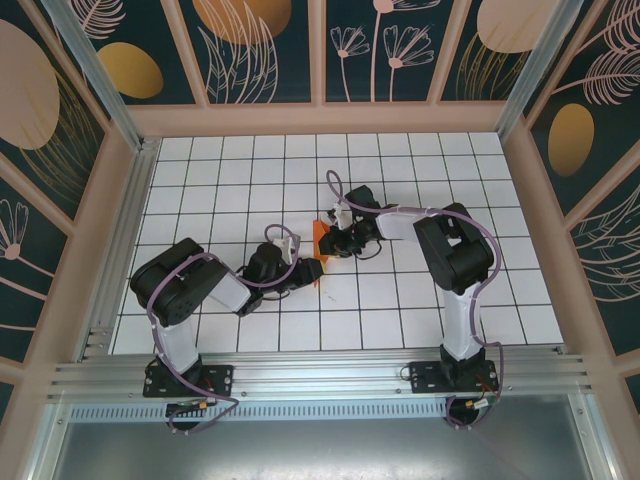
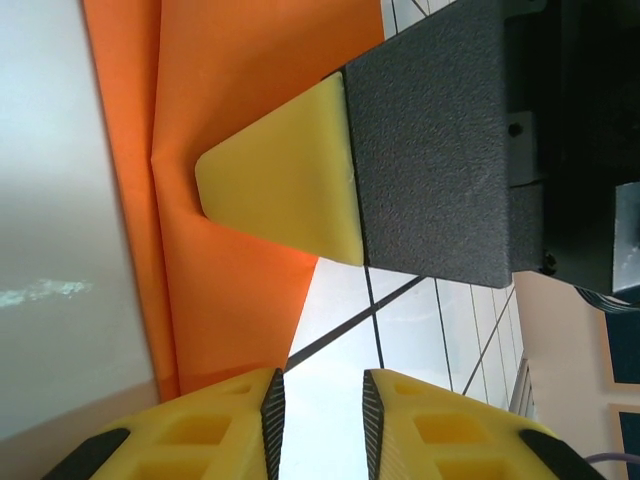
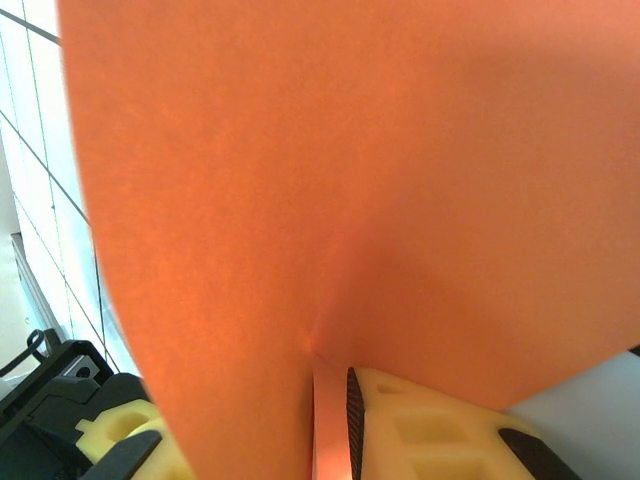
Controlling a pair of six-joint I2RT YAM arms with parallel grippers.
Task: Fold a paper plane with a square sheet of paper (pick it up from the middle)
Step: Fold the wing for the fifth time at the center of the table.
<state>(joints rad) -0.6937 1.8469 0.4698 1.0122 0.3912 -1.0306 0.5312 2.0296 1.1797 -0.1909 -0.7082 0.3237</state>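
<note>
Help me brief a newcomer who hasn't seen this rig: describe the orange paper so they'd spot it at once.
On the white gridded table, find the middle, where the two black arms meet. The paper sits between the left gripper and the right gripper, which is part open around it. It is creased and the only bright orange thing there.

Fixed overhead camera looks down from behind the arm bases (image 1: pixel 190 380) over the whole tiled table (image 1: pixel 250 170). Both wrist cameras sit close against the folded orange paper (image 1: pixel 322 240) at mid-table, the patch all three views share; the right's nearest.
</note>
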